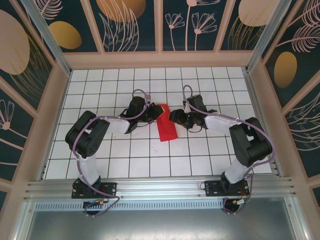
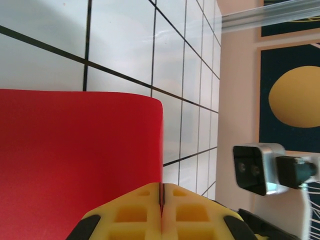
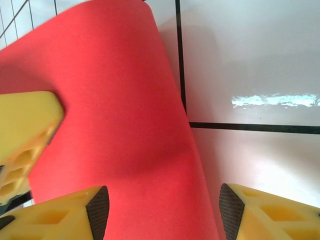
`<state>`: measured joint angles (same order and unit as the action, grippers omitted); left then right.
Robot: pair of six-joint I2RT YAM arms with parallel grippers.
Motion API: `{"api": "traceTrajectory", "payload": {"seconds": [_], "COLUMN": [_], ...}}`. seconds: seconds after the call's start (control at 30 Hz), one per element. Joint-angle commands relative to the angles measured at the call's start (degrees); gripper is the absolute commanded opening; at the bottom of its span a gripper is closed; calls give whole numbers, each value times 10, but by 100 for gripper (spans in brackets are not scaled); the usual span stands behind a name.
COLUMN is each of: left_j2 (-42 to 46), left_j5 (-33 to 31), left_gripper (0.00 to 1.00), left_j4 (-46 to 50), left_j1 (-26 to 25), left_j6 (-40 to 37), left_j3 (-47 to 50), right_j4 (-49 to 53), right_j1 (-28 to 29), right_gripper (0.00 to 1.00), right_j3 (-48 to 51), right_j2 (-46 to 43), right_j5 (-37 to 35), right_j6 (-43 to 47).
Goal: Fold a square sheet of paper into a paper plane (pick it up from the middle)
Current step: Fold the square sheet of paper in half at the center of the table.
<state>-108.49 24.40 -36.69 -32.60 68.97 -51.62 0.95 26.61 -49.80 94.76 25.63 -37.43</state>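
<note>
Yellow-padded left gripper (image 2: 161,202) clamped together on thin bright red paper sheet (image 2: 75,160).
Astride that sheet, right gripper (image 3: 162,215) stands with jaws apart.

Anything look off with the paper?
Nothing torn. The thin red paper sheet lies folded over, bowed, slanted against the grid of the white table. The left hand pinches its edge; the right hand stands open astride it.
</note>
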Motion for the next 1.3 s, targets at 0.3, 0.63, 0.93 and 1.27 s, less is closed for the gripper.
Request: {"api": "traceTrajectory", "payload": {"seconds": [0.3, 0.63, 0.93, 1.27], "left_j2": [19, 65, 59, 58], "left_j5": [28, 36, 65, 51], "left_gripper": [51, 62, 41, 5], "left_j4": [-69, -42, -107, -96], "left_j1": [-4, -5, -20, -20], "left_j6": [38, 25, 42, 13], "left_j3": [13, 73, 103, 108], "right_j4": [-78, -99, -101, -83], "right_j1": [2, 4, 5, 5], "right_gripper": [62, 62, 62, 62], "right_j3": [58, 53, 50, 47], "right_j2": [-22, -18, -11, -22], "right_j5": [56, 51, 50, 39], "right_j6": [-15, -35, -40, -31]}}
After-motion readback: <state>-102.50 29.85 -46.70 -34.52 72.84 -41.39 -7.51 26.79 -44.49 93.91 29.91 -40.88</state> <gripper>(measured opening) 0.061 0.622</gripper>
